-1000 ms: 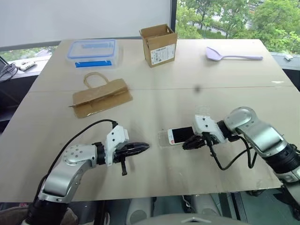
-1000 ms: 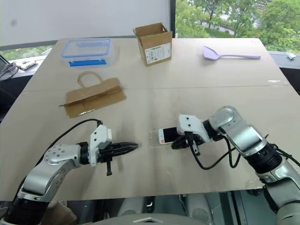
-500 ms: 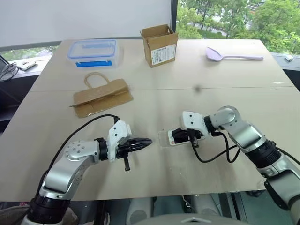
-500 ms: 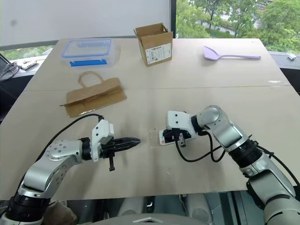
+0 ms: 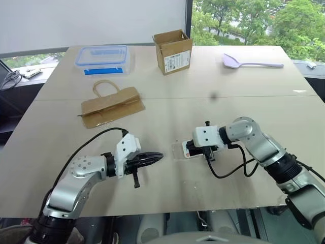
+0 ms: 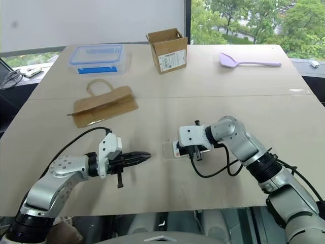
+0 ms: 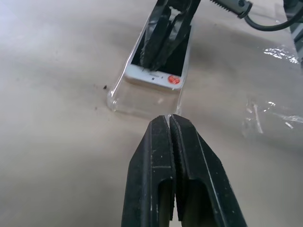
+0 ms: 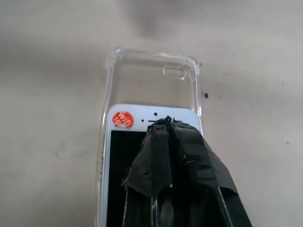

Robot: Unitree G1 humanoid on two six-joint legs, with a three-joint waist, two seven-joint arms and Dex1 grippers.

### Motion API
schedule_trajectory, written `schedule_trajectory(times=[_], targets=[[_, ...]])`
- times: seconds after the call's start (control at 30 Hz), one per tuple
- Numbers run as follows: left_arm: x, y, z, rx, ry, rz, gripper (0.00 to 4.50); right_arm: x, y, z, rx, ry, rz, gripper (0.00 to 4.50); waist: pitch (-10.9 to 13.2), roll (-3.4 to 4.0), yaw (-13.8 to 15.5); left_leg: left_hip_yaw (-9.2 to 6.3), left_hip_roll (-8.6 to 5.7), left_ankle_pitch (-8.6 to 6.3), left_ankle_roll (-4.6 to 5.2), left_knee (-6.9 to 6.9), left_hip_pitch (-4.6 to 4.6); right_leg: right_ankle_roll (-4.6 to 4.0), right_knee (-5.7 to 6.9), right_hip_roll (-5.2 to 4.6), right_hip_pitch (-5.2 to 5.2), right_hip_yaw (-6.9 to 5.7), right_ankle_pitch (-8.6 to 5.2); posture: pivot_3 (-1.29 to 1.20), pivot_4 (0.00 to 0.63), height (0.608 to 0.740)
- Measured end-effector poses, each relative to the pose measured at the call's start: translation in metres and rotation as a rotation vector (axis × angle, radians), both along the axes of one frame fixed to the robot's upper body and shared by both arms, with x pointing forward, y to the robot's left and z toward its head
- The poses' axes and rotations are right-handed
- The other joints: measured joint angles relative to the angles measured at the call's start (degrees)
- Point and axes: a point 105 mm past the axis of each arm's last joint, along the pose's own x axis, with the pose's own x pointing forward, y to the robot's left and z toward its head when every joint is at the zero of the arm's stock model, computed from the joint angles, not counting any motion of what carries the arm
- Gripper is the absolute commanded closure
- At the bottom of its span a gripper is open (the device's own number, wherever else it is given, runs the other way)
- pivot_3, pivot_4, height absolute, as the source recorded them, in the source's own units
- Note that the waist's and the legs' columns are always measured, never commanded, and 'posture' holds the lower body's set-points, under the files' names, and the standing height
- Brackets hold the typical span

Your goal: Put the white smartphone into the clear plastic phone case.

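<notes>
Near the table's [image 5: 284, 101] front edge, between the two arms, the clear plastic phone case [image 8: 152, 80] lies flat with the white smartphone [image 8: 128, 142] partly in it. Phone's top end with the orange sticker sits short of the case's camera-hole end, so a stretch of bare case shows beyond it.

Right gripper [image 8: 163, 127] fingers closed together, tips pressed down on the black screen near the phone's top bezel, not gripping anything. Left gripper [image 7: 169, 124] also pinched closed, holding nothing, tips just beside the bare end of the case; touching or not, can't tell.

Key relation: long axis of phone and case runs left-right across the table, roughly in line with both grippers. Uncovered case end points toward the left gripper; phone's far end lies under the right. Right arm is the one on the phone, left the nearer to the open case end.

Judgement: phone likely needs sliding along that axis toward the left gripper, with the left tips bracing the case so it doesn't skid.
</notes>
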Motion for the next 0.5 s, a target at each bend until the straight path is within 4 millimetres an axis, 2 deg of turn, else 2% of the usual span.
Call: schedule_trajectory(times=[0.13, 0.2, 0.37, 0.43, 0.5], targets=[[0.000, 0.006, -0.011, 0.026, 0.014, 0.020, 4.42, -0.004, 0.001, 0.008, 0.118, 0.137, -0.080, 4.50, 0.2, 0.13, 0.0, 0.06, 0.00, 0.00, 0.00, -0.04, -0.08, -0.01, 0.02, -0.02, -0.07, 0.08, 0.01, 0.00, 0.150, 0.740], [0.001, 0.010, -0.020, 0.052, 0.020, 0.033, 4.42, -0.002, -0.004, 0.031, 0.191, 0.137, -0.121, 4.50, 0.3, 0.20, 0.0, 0.07, 0.00, 0.00, 0.00, -0.08, -0.12, -0.01, 0.00, -0.05, -0.13, 0.10, 0.01, 0.00, 0.150, 0.740], [0.004, 0.008, -0.028, 0.024, -0.001, 0.038, 4.42, -0.003, -0.023, 0.070, 0.254, 0.062, -0.214, 4.50, 0.3, 0.23, 0.6, 0.07, -0.06, 0.00, 0.00, -0.33, -0.12, -0.01, -0.18, -0.18, -0.14, 0.08, 0.00, 0.00, 0.150, 0.740], [0.005, 0.003, -0.029, 0.000, -0.013, 0.031, 4.42, -0.004, -0.041, 0.069, 0.231, 0.035, -0.286, 4.50, 0.3, 0.25, 1.5, 0.04, -0.09, 0.00, 0.00, -0.35, -0.12, -0.01, -0.32, -0.25, -0.13, -0.01, 0.00, 0.00, 0.150, 0.740], [0.008, 0.001, -0.031, -0.006, -0.024, 0.025, 4.42, -0.007, -0.064, 0.056, 0.183, 0.040, -0.385, 4.50, 0.2, 0.31, 1.8, 0.07, -0.14, 0.00, 0.00, -0.38, -0.12, -0.01, -0.43, -0.41, -0.10, -0.05, 0.00, 0.00, 0.150, 0.740]])
